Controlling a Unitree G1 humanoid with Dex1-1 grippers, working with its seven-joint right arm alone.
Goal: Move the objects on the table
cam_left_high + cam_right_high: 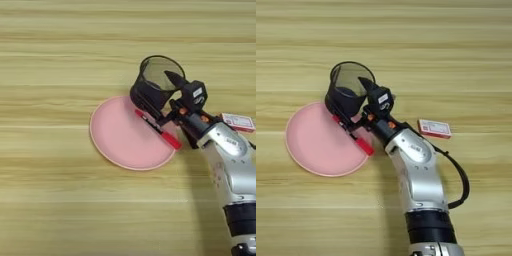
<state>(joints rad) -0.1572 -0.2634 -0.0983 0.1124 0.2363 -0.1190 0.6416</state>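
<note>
Pen cup (156, 82) tilts at the pink plate (122, 135)'s far rim, pinched at its lip by the tool (172, 90). A slip could drop it onto the pen (157, 129) lying below it on the plate.

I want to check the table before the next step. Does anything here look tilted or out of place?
Yes. The pen cup is tilted, its base at the pink plate's edge, with a finger of the right gripper inside its rim. The pen lies slanted across the plate's rim.

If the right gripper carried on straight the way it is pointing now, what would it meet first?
The black mesh pen cup. The right gripper points up-left, and one finger already seems to reach over the cup's rim, though depth is unclear. The pen lies below that line.
</note>
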